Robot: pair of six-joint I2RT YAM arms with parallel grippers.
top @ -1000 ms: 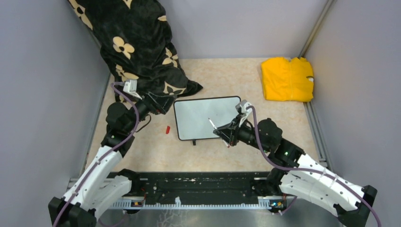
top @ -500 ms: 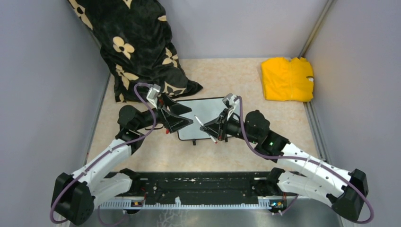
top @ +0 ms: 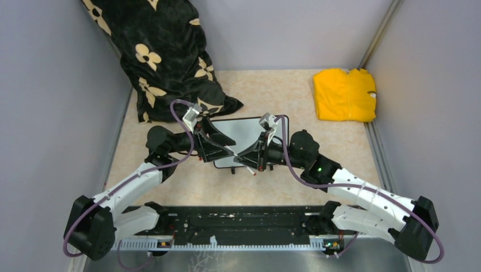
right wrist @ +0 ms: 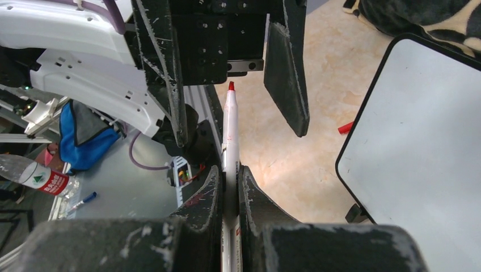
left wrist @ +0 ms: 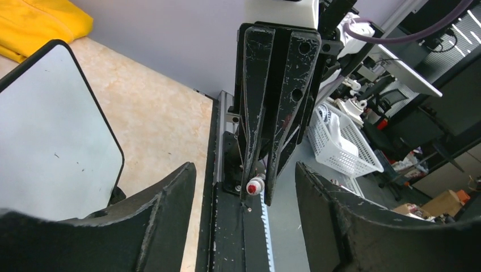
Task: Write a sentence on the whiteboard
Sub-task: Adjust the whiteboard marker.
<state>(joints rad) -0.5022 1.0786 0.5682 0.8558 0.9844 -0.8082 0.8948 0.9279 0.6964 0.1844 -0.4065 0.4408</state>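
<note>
The whiteboard (top: 249, 131) lies flat mid-table, black-framed and largely covered by both grippers. It also shows in the left wrist view (left wrist: 51, 130) and in the right wrist view (right wrist: 420, 153). Its white face looks blank apart from a few specks, and no sentence shows. My right gripper (top: 241, 156) (right wrist: 230, 169) is shut on a white marker (top: 250, 169) (right wrist: 230, 136) with its red tip bare. My left gripper (top: 226, 148) (left wrist: 244, 170) is open, facing the right one tip to tip. The marker's tip (left wrist: 255, 186) points between the left fingers.
A black cloth with cream flowers (top: 164, 56) is heaped at the back left. A yellow folded cloth (top: 343, 93) lies at the back right. A small red cap (right wrist: 345, 127) lies on the table by the board's left edge. Grey walls close in both sides.
The left gripper swung from beside the black cloth over the board's left part. The right gripper moved left with the marker. The two now meet tip to tip.
</note>
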